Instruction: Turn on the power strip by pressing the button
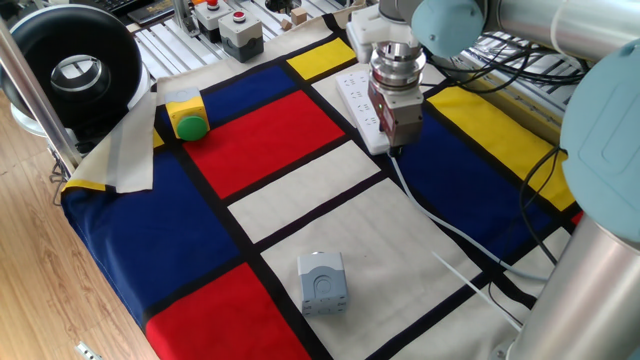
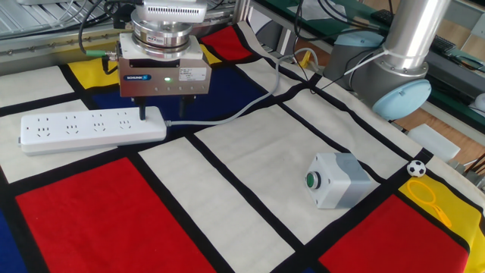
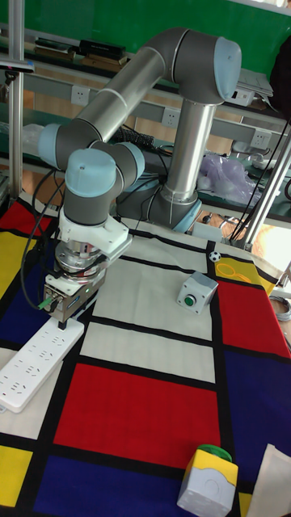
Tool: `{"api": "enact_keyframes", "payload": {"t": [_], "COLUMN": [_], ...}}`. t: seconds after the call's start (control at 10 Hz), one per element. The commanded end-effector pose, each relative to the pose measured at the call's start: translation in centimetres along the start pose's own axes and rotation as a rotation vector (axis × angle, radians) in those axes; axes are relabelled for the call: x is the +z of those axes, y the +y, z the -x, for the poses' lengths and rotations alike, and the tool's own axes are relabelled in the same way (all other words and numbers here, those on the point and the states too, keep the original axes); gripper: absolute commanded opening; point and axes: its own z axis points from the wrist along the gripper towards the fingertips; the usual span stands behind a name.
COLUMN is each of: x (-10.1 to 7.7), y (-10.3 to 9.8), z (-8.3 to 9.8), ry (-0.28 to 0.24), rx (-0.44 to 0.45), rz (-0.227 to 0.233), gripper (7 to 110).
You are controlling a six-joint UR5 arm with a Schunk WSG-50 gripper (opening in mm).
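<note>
The white power strip (image 2: 83, 129) lies flat on the checked cloth, with its cable (image 2: 235, 114) leaving the right end. My gripper (image 2: 161, 114) hangs straight down over that cable end and is open, with a gap between its thin fingers. The left finger (image 2: 142, 115) rests on the strip's end, and the other finger hangs beside the strip over the cable. I cannot make out the button, which sits under that finger. In one fixed view the gripper (image 1: 398, 146) covers the near end of the strip (image 1: 358, 98). The tall fixed view shows the gripper (image 3: 61, 321) on the strip (image 3: 36, 359).
A small grey box with a green button (image 2: 337, 180) stands on the white square to the right. A yellow box with a green dome (image 1: 187, 118) sits by the cloth's far edge, and grey boxes with red buttons (image 1: 240, 32) stand beyond it. The arm's base (image 2: 394, 83) is at the back right.
</note>
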Motion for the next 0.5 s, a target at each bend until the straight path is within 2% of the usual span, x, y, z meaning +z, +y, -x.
{"api": "enact_keyframes", "payload": {"t": [0.0,0.4], "x": [0.11,0.40], "y": [-0.09,0.01], "z": [0.34,0.42], "ry": [-0.012,-0.007], "rx": [0.009,0.021], "rz": [-0.001,-0.008], "gripper": [66,66]}}
